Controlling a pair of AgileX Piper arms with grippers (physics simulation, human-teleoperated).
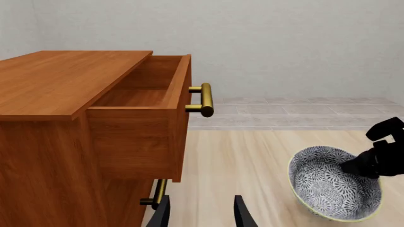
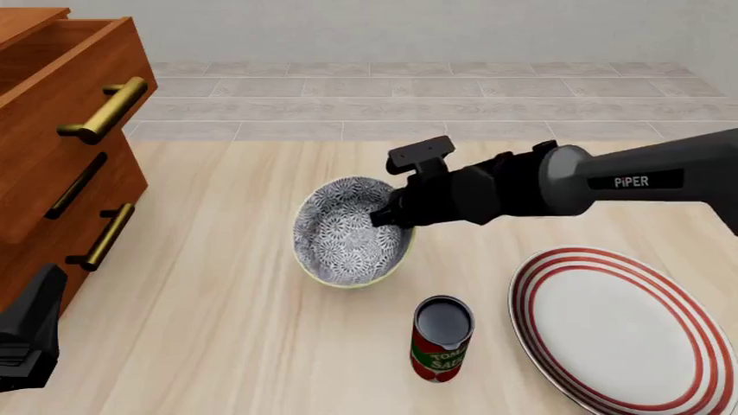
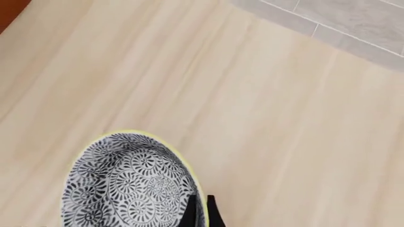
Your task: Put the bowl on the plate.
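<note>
Lighting even, bright and diffuse in all three views; no single source evident. Shadows faint: a soft dark patch on the table [image 2: 231, 346] under the bowl [image 2: 346, 232] and beside the can [image 2: 442, 339], barely any under the plate [image 2: 628, 324]. Drawer [image 1: 142, 94] interior slightly darker than its front. Mild sheen on the brass handle [image 1: 206, 100]; no harsh glare. Renders sharp throughout, no blur or edge distortion.

Matte black right arm [image 2: 542, 186] with dark grey rounded link, white "PiPER" lettering on its side, small black box above wrist, black right end effector [image 2: 390, 216] with thin fingers, left end effector [image 1: 200, 213] with black angular fingers
</note>
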